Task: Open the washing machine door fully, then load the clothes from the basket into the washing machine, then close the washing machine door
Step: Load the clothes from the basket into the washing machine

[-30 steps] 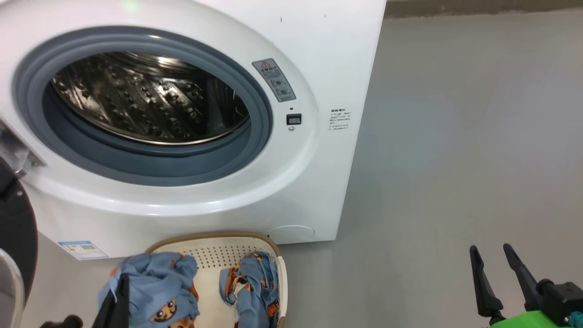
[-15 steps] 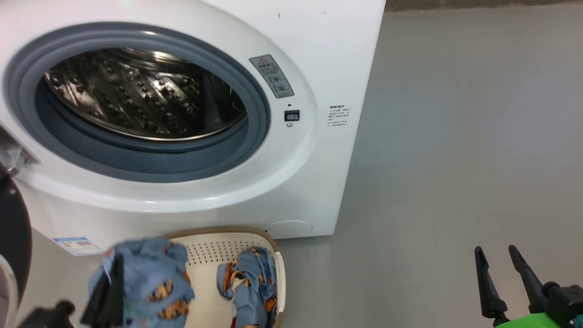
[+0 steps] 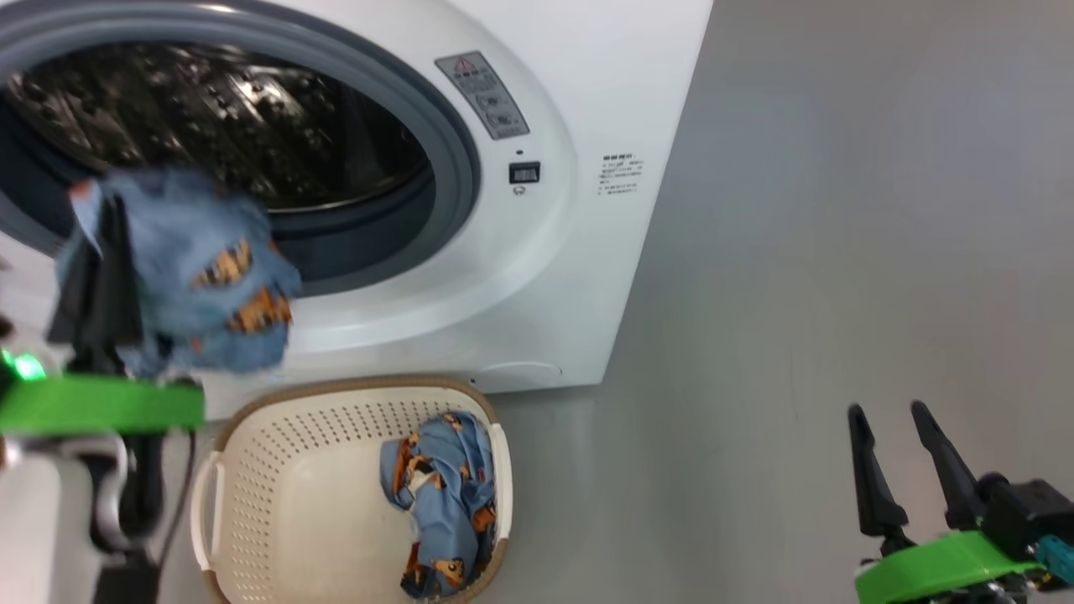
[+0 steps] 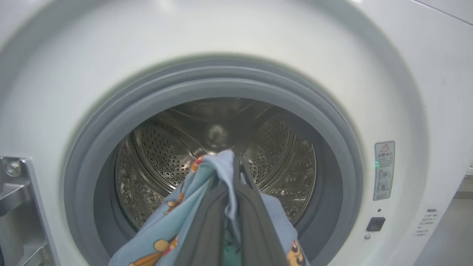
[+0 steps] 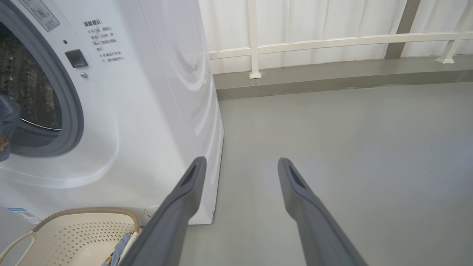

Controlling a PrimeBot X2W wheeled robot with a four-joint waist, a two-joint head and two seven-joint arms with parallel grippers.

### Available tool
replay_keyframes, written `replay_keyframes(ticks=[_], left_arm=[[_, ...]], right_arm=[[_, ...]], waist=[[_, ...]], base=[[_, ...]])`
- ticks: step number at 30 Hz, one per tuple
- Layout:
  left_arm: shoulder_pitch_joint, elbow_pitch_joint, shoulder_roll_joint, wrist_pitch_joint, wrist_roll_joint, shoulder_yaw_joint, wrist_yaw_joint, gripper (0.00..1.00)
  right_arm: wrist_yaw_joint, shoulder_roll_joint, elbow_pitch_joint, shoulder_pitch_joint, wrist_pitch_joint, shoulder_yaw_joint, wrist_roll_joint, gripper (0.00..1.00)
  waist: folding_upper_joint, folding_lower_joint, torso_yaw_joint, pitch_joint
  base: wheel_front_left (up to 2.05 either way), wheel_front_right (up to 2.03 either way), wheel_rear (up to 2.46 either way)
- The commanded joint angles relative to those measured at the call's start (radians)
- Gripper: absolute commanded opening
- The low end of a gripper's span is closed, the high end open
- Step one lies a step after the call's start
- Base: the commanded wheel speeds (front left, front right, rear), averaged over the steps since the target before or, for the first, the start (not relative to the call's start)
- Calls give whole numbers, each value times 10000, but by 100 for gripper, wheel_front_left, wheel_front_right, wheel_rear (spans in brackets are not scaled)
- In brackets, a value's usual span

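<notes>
- Loading step: left gripper point(image 4: 236, 166) clamps a bear-print garment point(image 3: 201, 260), with the drum point(image 4: 284, 166) mouth straight ahead of its tips.
- Next, likely: reach past the gasket point(image 4: 111, 140), then release.
- Right gripper point(image 3: 887, 411) is spread wide and empty; the basket point(image 3: 277, 486), with a second garment point(image 3: 440, 495), sits below the left one.
- Cloth and fingers point(image 4: 255, 221) hide the drum floor.

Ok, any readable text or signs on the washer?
Grey sticker: red warning triangle; text too small to read.
Printed block on the washer front: Chinese characters, too blurred to quote.
Blue label at the lower corner: too small.
</notes>
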Motion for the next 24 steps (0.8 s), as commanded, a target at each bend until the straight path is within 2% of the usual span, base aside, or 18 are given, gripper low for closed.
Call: replay_keyframes(ticks=[1,15,24], left_arm=[[-714,81,436,-61,12,323,-15,0],[-4234,4275,946,-61,-98,-744,-15,0],[-6208,6759,1508,-61,-484,-1574,-15,0]], right_arm=[[14,-38,-278,-371,-49,299,36,100],[14,128,-355,-1224,-49,815,86,100],[14,139,-402,-1623,-49,1384,491,100]], waist=[[0,0,-221,437],[0,0,-1107,1788],[0,0,-1685,2430]], base=[[0,0,0],[0,0,0],[0,0,0]])
